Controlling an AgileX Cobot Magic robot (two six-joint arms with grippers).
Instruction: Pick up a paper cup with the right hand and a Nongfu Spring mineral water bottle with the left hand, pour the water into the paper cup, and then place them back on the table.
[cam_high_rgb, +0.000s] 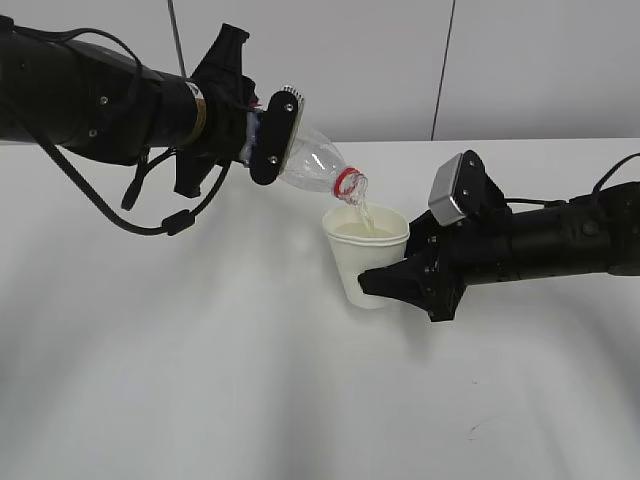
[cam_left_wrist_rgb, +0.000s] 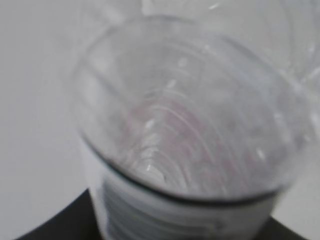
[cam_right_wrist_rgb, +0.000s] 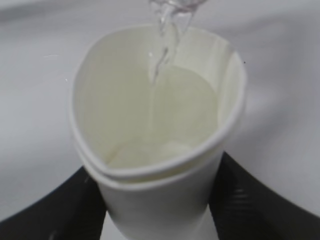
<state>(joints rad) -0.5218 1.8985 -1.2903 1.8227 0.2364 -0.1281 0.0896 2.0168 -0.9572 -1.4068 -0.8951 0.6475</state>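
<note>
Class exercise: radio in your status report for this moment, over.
Left gripper shut on bottle, tipped, water streaming. Right gripper shut on cup, rim squeezed oval, catching it. Nothing in the way.

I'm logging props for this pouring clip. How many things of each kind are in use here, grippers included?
Paper cup: 1
Water bottle: 1
Robot grippers: 2, the left hand shut on the bottle, the right hand shut on the cup
Table: 1
Total: 5
</note>
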